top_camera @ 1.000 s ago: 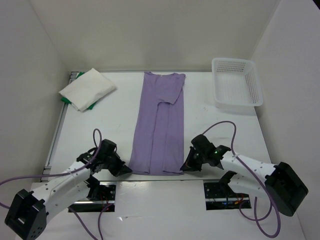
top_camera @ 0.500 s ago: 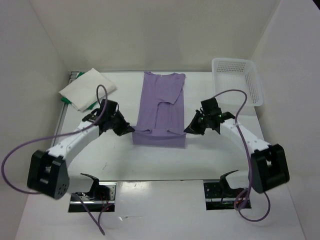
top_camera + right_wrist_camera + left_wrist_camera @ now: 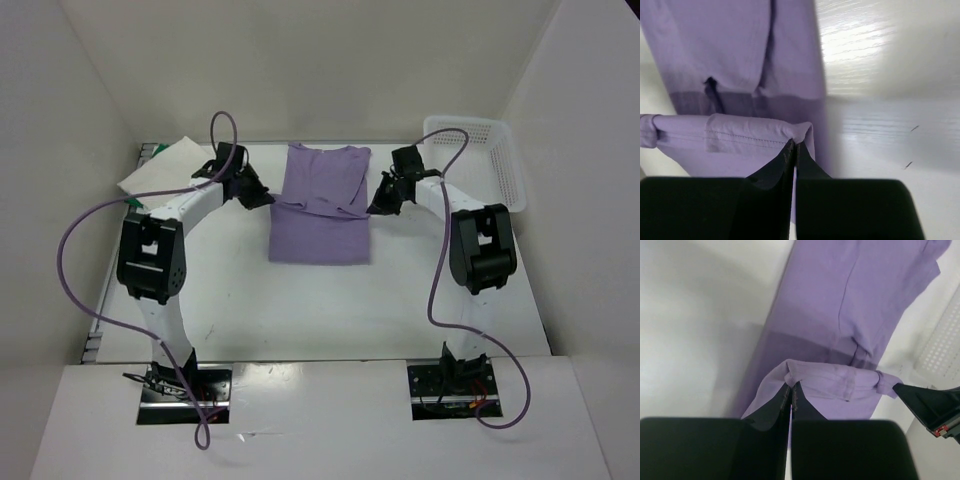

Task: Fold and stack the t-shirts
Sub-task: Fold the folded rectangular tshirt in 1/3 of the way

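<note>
Left fingers [image 3: 774,411] and right fingers [image 3: 784,161] tight on the lavender t-shirt [image 3: 320,232] hem, white basket [image 3: 503,172] at far right

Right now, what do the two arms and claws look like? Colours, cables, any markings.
Both match: left arm and right arm have white tubular links and boxy black joint housings. A purple cable loops loose along each, rising from black base plates. The left claw and right claw are all black, with two flat tapered fingers. No markings are legible.
</note>
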`<act>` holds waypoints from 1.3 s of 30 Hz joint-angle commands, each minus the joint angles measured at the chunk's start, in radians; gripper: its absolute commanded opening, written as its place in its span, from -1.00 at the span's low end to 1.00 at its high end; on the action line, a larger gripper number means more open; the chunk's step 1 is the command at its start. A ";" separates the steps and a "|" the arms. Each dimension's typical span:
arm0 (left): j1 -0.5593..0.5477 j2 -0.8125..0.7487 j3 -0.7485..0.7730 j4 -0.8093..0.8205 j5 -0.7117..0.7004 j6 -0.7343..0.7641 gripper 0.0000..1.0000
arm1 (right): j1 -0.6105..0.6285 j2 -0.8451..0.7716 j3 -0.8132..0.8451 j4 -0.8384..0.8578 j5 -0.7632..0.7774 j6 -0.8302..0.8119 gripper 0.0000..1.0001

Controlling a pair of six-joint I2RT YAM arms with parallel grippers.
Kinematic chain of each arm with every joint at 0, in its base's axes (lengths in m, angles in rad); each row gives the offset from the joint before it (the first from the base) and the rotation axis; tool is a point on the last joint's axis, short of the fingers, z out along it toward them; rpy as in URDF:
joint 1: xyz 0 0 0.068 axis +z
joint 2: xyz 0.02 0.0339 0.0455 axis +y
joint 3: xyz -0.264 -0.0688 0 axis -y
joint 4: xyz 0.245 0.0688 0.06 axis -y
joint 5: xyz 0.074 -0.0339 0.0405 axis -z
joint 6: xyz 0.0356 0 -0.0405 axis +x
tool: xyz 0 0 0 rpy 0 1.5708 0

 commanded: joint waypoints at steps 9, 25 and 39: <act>-0.030 0.268 0.312 0.003 0.025 0.059 -1.00 | -0.059 0.056 0.067 0.009 0.081 -0.036 -0.99; 0.016 0.260 0.254 0.045 -0.003 -0.006 -0.18 | -0.068 0.183 0.357 -0.089 0.062 -0.056 -0.36; -0.227 0.044 -0.171 0.266 0.079 -0.058 -0.36 | 0.159 0.115 0.178 -0.044 -0.007 -0.087 -0.99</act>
